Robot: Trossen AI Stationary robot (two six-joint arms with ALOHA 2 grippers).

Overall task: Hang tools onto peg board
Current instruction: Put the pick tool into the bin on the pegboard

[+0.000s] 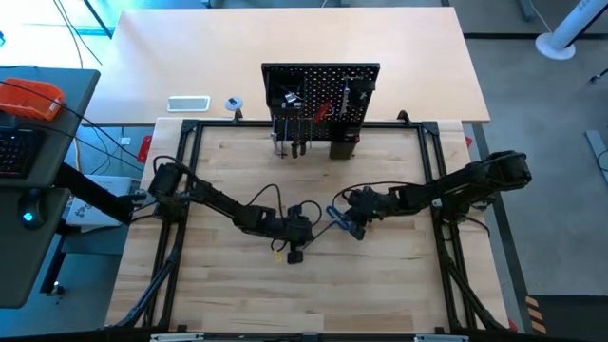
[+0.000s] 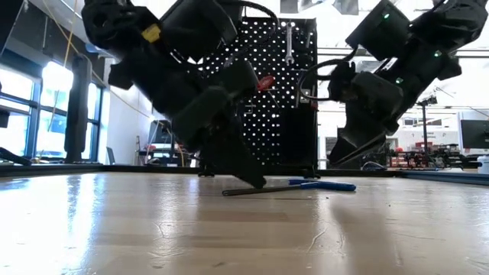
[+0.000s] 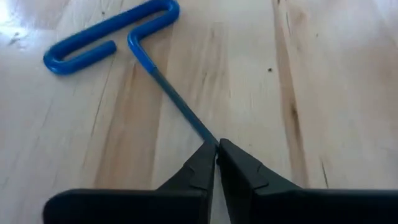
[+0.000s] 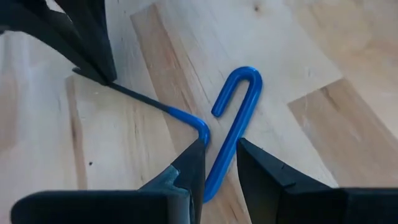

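left wrist view, left gripper point(image 3: 216, 148) clamped on hex key point(image 3: 112, 37) shaft, right gripper point(image 4: 219, 155) apart, seemingly astride handle

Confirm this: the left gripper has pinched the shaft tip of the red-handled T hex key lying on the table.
Wrong colour. The left gripper is shut on the shaft tip of the T hex key, but its handle is blue, as the left wrist view shows. It does lie on the table.

Pale wooden table point(image 1: 399, 275); grey floor point(image 1: 560, 142); tall bright windows point(image 2: 23, 114); dark side desk point(image 1: 38, 152), orange object point(image 1: 30, 98)
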